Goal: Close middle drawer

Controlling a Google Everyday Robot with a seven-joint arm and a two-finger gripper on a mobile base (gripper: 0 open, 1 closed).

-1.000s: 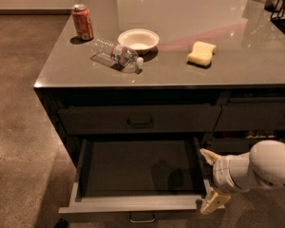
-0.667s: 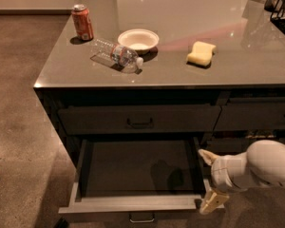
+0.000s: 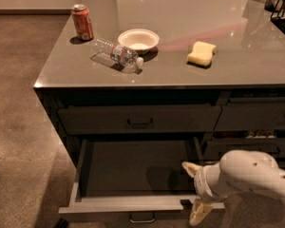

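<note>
**Middle drawer wide open, gripper at its near right corner**

The middle drawer point(image 3: 123, 204) is pulled far out below the shut top drawer point(image 3: 137, 120), with its dark floor bare and its handle point(image 3: 142, 218) at the near edge. The gripper point(image 3: 195, 191) has its fingers spread, one inside the drawer and one outside the front panel. It may be touching the panel, but that is hard to confirm. No closing is done, so the whole push toward the far side remains.
</note>
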